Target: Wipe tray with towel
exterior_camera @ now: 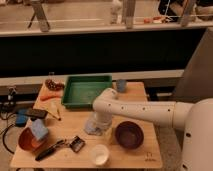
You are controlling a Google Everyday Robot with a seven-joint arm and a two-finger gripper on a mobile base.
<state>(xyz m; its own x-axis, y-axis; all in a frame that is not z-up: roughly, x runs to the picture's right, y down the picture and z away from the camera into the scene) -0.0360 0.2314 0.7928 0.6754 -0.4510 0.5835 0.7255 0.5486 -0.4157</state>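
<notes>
A green tray [86, 91] sits at the back middle of the wooden table [135, 155]. A crumpled pale grey towel [96, 125] lies on the table in front of the tray. My gripper [101, 122] is down at the towel, at the end of the white arm [145, 111] that reaches in from the right. The arm's end covers part of the towel.
A dark purple bowl [129, 134] stands right of the towel. A white cup [100, 154] is near the front edge. An orange bowl with a blue sponge [34, 136] is at the front left, with black tongs [60, 146] beside it. A small blue cup [121, 85] stands right of the tray.
</notes>
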